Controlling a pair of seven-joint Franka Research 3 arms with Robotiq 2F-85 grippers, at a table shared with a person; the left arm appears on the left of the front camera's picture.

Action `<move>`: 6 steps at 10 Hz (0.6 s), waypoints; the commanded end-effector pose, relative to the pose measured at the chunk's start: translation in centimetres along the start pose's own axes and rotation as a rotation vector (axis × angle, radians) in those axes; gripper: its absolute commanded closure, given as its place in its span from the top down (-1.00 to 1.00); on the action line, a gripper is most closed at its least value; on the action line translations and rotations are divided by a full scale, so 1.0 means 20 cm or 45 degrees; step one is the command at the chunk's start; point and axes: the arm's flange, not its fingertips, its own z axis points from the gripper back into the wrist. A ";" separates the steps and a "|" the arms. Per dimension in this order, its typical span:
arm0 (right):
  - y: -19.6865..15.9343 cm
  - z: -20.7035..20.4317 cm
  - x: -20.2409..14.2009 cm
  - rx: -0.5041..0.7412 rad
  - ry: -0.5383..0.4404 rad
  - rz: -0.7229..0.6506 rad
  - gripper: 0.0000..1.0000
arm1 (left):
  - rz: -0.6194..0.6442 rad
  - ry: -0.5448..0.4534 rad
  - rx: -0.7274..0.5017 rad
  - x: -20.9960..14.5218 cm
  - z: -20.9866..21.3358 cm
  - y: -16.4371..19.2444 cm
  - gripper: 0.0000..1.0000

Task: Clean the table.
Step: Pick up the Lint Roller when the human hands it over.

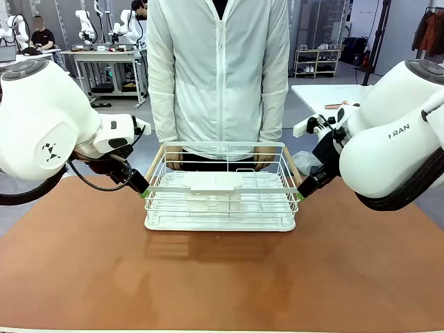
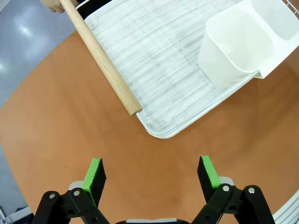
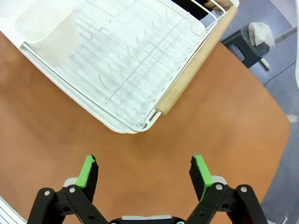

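Terracotta table [image 1: 222, 277] carries white wire dish rack [image 1: 220, 225], far centre; person [image 1: 218, 69] stands behind. Left gripper [image 2: 150, 162], right gripper [image 3: 143, 158] spread wide, empty, flanking rack's near corners.

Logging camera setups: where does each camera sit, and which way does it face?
Front: fixed between the arms, facing across the table at the person behind the dish rack; left arm and right arm flank it.
Left wrist: on the left arm, looking down over its open left hand at one wooden handle.
Right wrist: likewise, over the open right hand at the other handle.
Shared: both wrist views show rack and table.
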 end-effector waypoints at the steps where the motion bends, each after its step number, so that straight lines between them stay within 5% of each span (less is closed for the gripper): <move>1: 0.00 0.00 0.00 0.001 0.000 -0.001 1.00 | 0.002 0.000 0.000 0.00 0.00 0.00 1.00; 4: 0.00 0.00 0.00 0.000 0.000 0.000 1.00 | 0.000 0.000 0.000 0.00 0.00 0.00 1.00; 6: -0.12 0.17 0.13 0.106 -0.043 -0.147 1.00 | 0.028 0.010 -0.302 0.10 0.21 0.18 1.00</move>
